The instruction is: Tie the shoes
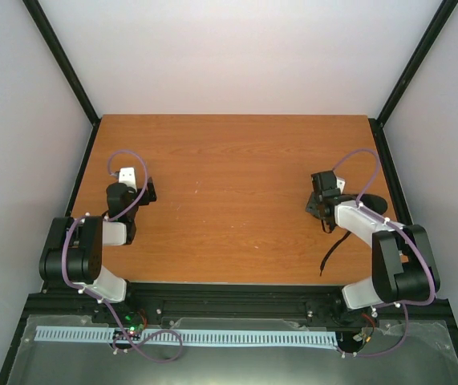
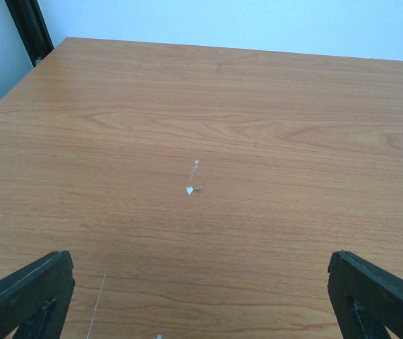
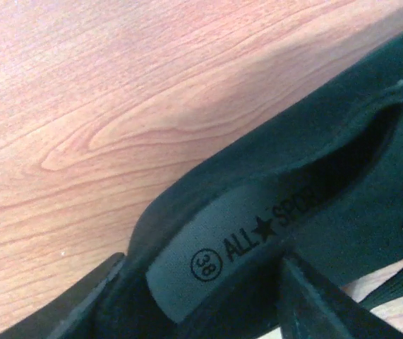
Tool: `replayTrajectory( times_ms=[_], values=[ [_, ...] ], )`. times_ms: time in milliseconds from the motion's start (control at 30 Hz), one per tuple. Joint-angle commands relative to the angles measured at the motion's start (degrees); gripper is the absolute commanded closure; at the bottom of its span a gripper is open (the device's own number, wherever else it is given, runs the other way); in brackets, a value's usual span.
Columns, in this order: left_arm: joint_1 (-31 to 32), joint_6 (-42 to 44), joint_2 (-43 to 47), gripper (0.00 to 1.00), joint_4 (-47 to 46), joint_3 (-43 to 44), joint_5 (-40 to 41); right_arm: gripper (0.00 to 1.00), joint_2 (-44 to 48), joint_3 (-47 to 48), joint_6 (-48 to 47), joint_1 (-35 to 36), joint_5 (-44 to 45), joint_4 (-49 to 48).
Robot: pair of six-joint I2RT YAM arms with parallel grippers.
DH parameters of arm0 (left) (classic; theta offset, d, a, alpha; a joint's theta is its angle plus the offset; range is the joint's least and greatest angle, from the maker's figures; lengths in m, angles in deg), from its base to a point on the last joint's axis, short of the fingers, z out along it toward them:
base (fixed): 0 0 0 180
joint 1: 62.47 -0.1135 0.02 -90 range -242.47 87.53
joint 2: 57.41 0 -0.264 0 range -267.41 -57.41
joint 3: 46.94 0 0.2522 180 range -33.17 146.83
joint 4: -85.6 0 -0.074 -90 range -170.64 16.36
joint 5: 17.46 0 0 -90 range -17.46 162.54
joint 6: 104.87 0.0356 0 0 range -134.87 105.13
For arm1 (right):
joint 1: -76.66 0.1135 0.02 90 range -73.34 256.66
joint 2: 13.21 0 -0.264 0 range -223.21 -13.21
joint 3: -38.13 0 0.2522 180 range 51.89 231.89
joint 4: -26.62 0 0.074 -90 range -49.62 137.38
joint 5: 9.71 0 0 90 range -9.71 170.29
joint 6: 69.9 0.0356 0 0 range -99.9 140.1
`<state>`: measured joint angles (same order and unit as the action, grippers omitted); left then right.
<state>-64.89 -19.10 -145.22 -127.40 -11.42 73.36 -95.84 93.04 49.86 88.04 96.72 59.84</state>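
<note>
Heel of the small black fabric shoe (image 3: pixel 314 162) sat inside the right gripper (image 3: pixel 205 261), clamping unclear; the left gripper (image 2: pixel 200 261) gaped wide, empty.

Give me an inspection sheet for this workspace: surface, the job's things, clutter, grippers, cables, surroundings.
Surface: wooden table, brown wood grain.
Job's things: black shoe at the table's right side, partly hidden in the top view; the insole reads 38 ALL STAR; a lace trails loose toward the near edge.
Clutter: small white specks; nothing else seen.
Grippers: left gripper open above the table; right gripper straddles the shoe's heel, and whether it grips cannot be told.
Cables: purple cables loop along both arms.
Surroundings: white walls, black frame posts.
</note>
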Motion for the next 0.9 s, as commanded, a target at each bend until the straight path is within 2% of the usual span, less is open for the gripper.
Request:
replayTrajectory(
  times_ms=[0, 100, 133, 300, 467, 633, 867],
  values=[
    [-0.2, 0.8, 1.7, 0.0, -2.1, 1.3, 1.3, 0.59, -1.6, 0.6, 0.5, 0.0, 2.0, -1.9],
    [-0.1, -4.2, 7.2, 0.0, 19.6, 9.5, 8.5, 0.95, -0.8, 0.5, -0.5, 0.0, 1.8, -1.8],
    [-0.1, -5.0, 8.1, 0.0, 24.3, 11.9, 9.0, 0.97, -0.3, 0.6, -1.1, 0.0, 1.9, -1.6],
    [-0.1, -7.8, 12.2, 0.0, 30.7, 13.4, 8.8, 0.97, 3.5, 0.6, -6.5, 0.0, -1.3, -2.4],
    [-0.1, -12.0, 16.4, 0.0, 40.0, 16.9, 10.0, 0.97, 7.8, -0.9, -13.1, 1.9, -13.4, -8.0],
    [-0.1, -20.7, 21.3, 0.0, 45.4, 16.8, 6.8, 0.97, 7.6, 0.7, -17.5, 11.5, -22.6, -12.7],
    [-0.2, -29.9, 26.6, 0.0, 53.5, 17.8, 6.2, 0.97, 3.6, 3.8, -19.7, 27.9, -31.1, -12.3]
  ],
)
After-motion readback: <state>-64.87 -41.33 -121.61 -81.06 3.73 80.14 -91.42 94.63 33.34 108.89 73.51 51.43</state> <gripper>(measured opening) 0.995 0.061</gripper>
